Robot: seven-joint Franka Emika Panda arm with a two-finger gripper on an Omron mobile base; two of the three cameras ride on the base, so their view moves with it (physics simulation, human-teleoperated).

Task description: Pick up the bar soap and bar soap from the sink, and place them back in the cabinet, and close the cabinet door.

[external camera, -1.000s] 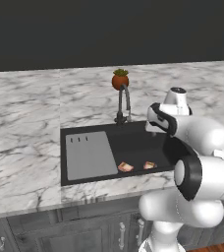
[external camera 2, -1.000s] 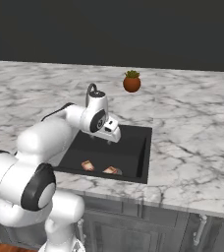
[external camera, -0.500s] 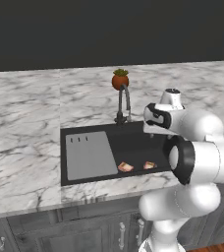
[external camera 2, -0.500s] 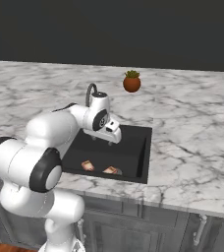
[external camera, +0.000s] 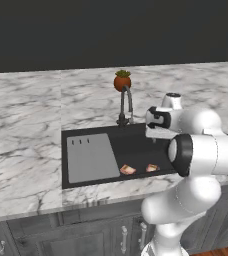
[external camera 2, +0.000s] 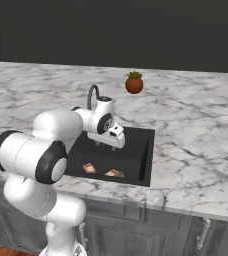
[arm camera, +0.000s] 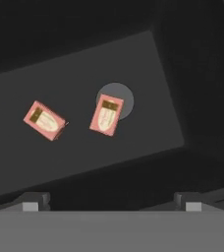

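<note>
Two bar soaps lie flat on the floor of the black sink. In the hand view one bar soap sits to the left and the other bar soap lies partly over the grey drain disc. From the base views they rest near the basin's front wall: the left bar soap and the right bar soap. My gripper hangs open above the basin's right part, pointing down, with nothing between its fingers. The cabinet and the cabinet door are below the counter.
A dark curved faucet stands at the sink's back edge, just left of the hand. A light grey ribbed drainboard covers the basin's left half. A round orange potted plant stands behind on the marble counter.
The hand has dropped a little toward the basin and the arm's elbow has swung up. Both soaps lie where they were.
</note>
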